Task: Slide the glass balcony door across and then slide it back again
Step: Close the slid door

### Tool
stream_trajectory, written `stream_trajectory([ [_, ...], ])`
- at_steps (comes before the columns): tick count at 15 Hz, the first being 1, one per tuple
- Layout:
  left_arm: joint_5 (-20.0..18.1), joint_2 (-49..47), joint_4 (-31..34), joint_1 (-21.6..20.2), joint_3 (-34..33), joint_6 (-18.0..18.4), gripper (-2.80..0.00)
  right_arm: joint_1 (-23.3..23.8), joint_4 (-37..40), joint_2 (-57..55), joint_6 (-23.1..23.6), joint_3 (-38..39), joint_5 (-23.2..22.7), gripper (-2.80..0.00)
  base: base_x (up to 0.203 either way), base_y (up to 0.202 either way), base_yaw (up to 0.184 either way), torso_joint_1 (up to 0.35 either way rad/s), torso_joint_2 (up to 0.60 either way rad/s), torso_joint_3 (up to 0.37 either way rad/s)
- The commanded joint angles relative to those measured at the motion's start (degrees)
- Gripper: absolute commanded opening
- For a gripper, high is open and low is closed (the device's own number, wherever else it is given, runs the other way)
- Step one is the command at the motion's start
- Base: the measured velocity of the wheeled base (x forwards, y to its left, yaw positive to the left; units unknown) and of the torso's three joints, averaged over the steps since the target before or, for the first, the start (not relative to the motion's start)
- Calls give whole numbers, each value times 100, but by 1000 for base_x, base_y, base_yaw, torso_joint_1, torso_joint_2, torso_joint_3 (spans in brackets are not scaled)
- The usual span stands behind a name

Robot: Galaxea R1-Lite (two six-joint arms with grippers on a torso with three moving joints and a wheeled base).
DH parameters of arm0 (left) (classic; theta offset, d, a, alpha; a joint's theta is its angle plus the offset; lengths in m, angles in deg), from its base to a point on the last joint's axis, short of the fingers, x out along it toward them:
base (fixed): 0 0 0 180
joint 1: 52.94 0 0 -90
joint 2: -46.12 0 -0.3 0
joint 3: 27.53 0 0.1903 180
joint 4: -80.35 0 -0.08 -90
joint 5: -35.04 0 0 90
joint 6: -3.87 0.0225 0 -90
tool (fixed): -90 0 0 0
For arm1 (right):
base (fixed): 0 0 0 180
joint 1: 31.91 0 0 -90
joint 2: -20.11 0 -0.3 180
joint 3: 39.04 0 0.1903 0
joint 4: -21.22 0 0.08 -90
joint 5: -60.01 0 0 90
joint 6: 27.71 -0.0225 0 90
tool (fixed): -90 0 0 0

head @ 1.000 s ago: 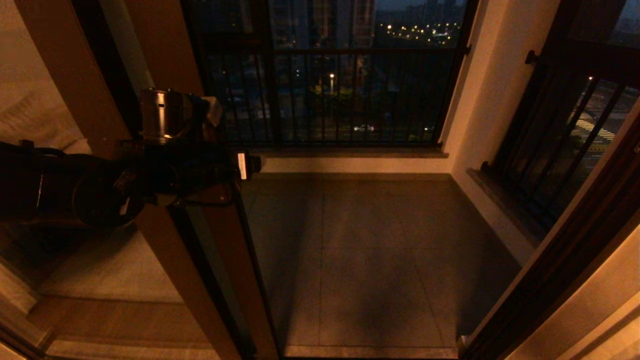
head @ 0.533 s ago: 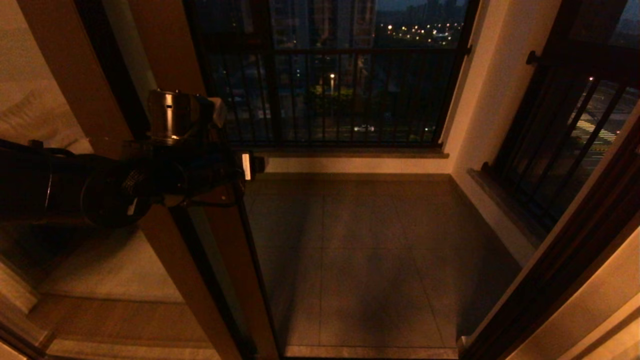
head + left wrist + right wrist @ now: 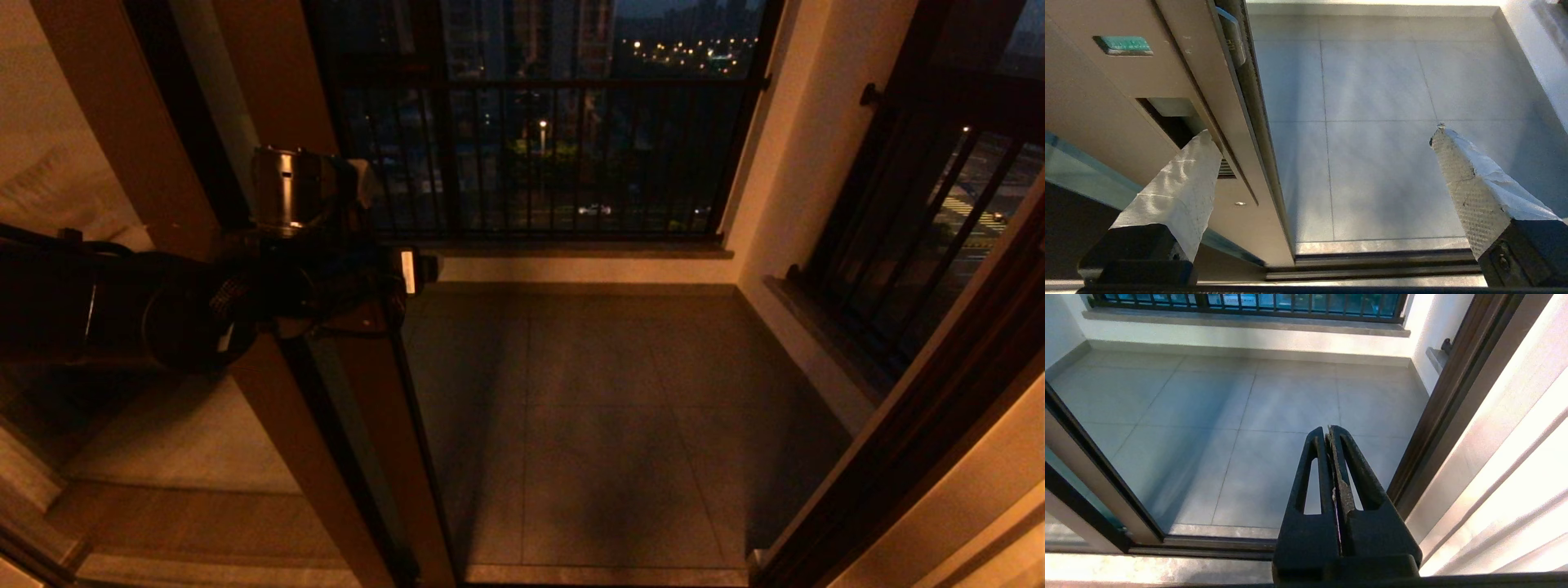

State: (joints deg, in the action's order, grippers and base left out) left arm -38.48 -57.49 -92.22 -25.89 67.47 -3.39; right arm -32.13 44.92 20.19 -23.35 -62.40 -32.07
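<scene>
Shifted rightward: left pincer [image 3: 1323, 139] (spread wide) | one finger [image 3: 1180, 183] in glass balcony door [image 3: 1167, 81] handle slot

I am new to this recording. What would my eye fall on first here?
First the left tool, open at the leading edge of the glass balcony door, one finger at its recessed handle slot. Beyond lies the open doorway onto the tiled balcony floor and the black-barred railing window. The right tool hangs shut near the right frame.

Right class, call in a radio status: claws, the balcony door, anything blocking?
Left claw open, one finger at the handle slot of the glass balcony door. Right claw shut, idle over the balcony floor. Doorway wide open, nothing seen blocking.
</scene>
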Motion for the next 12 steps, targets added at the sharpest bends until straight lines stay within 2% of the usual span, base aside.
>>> stream_trajectory([
  [1, -13, -45, -15, 52, 5, -11, 0, -4, 2, 1, 4, 18, -2, -280, 0, 0, 0, 0, 0, 0],
  [12, 259, -128, -15, 401, 88, -12, 0, 2, 2, 1, 4, 18, -2, -280, 0, 0, 0, 0, 0, 0],
])
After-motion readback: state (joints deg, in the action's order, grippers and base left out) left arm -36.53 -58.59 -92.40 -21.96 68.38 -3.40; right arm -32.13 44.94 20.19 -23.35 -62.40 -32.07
